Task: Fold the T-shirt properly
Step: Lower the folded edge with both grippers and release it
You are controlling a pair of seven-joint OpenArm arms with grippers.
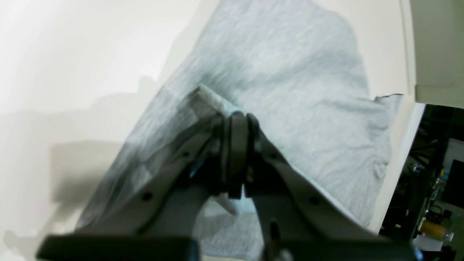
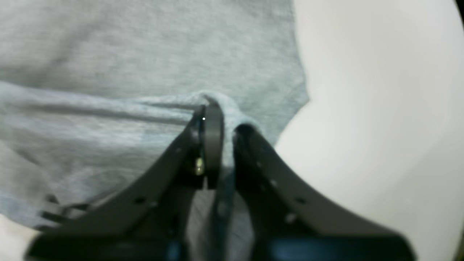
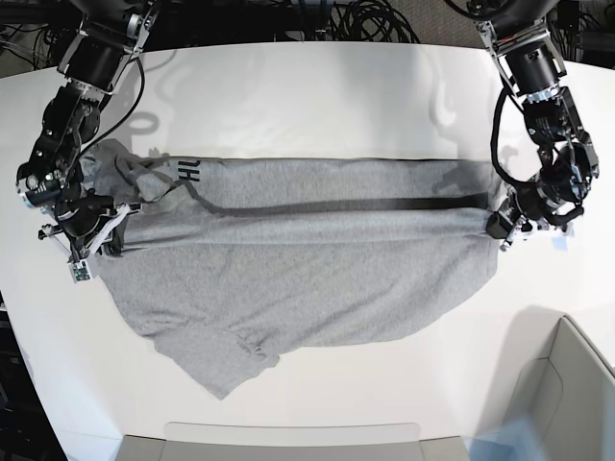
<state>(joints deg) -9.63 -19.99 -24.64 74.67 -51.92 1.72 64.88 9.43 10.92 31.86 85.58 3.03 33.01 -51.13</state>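
Note:
The heather grey T-shirt (image 3: 288,279) lies spread across the white table (image 3: 336,96), its far half drawn over toward the middle as a long fold. Black lettering (image 3: 188,173) shows near the collar end. My left gripper (image 3: 502,229) is at the shirt's right end; in the left wrist view this gripper (image 1: 237,117) is shut, pinching a folded edge of the T-shirt (image 1: 290,72). My right gripper (image 3: 104,229) is at the collar end. In the right wrist view it (image 2: 226,125) is shut, with a ridge of the T-shirt (image 2: 145,54) pinched between its fingers (image 2: 212,127).
A grey bin (image 3: 577,384) stands at the table's near right corner, and a flat grey tray (image 3: 288,437) lies along the near edge. Black cables (image 3: 356,19) lie behind the table. The table's edge (image 1: 402,145) runs well beyond the shirt's hem end.

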